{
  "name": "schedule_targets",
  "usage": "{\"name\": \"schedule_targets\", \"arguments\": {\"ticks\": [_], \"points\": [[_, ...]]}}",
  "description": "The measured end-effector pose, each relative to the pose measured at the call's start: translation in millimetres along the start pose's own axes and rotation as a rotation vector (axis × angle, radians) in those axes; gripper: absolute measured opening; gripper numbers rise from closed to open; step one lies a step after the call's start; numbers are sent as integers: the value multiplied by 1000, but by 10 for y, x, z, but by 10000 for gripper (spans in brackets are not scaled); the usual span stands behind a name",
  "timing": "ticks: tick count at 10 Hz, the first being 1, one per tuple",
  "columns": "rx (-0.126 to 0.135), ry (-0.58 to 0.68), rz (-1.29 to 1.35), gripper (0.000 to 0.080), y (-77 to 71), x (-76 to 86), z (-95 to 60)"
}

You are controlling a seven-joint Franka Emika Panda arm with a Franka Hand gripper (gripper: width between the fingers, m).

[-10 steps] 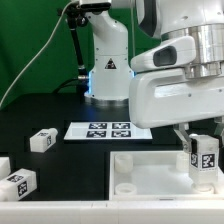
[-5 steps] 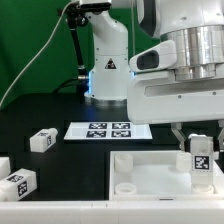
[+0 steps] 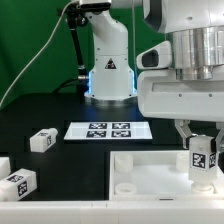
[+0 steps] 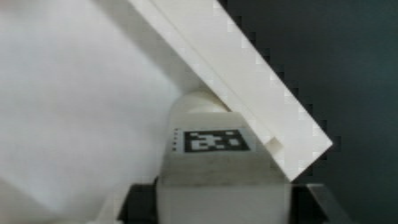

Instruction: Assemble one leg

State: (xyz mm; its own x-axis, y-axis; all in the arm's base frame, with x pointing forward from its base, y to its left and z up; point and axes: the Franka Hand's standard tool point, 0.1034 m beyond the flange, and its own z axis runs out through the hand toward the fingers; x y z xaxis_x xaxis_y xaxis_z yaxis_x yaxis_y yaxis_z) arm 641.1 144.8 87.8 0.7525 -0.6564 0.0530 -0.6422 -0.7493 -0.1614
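Observation:
My gripper [image 3: 203,140] is shut on a white leg [image 3: 203,160] with a black-and-white tag. It holds the leg upright over the near right corner of the large white tray part [image 3: 150,165]. In the wrist view the leg [image 4: 217,150] stands between my dark fingers [image 4: 143,200], with the tray's raised rim [image 4: 240,75] running diagonally behind it. The leg's lower end sits in a corner socket. Other legs lie on the black table at the exterior view's left: one [image 3: 41,140] and another [image 3: 18,184].
The marker board [image 3: 106,129] lies flat behind the tray. A white robot base [image 3: 108,62] stands at the back. A further white part [image 3: 4,165] shows at the exterior view's left edge. A round corner socket [image 3: 127,186] shows at the tray's near left.
My gripper and the held leg have turned a good way over the tray's corner. Nothing else has moved.

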Motion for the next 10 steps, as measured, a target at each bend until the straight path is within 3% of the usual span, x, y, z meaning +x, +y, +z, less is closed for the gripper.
{"name": "schedule_targets", "arguments": {"ticks": [1,2,3,4,7,10], "points": [[5,8,-65,289,-10,-21,13],[0,11,-111,508,-31,-49,14],[-4,16,-213,508,-43,-58,12],[-7,23,-350,619,-50,-57,11],[-10,23,-542,648,-43,-47,11],[-26,28,-914,649,-34,22,-13]]}}
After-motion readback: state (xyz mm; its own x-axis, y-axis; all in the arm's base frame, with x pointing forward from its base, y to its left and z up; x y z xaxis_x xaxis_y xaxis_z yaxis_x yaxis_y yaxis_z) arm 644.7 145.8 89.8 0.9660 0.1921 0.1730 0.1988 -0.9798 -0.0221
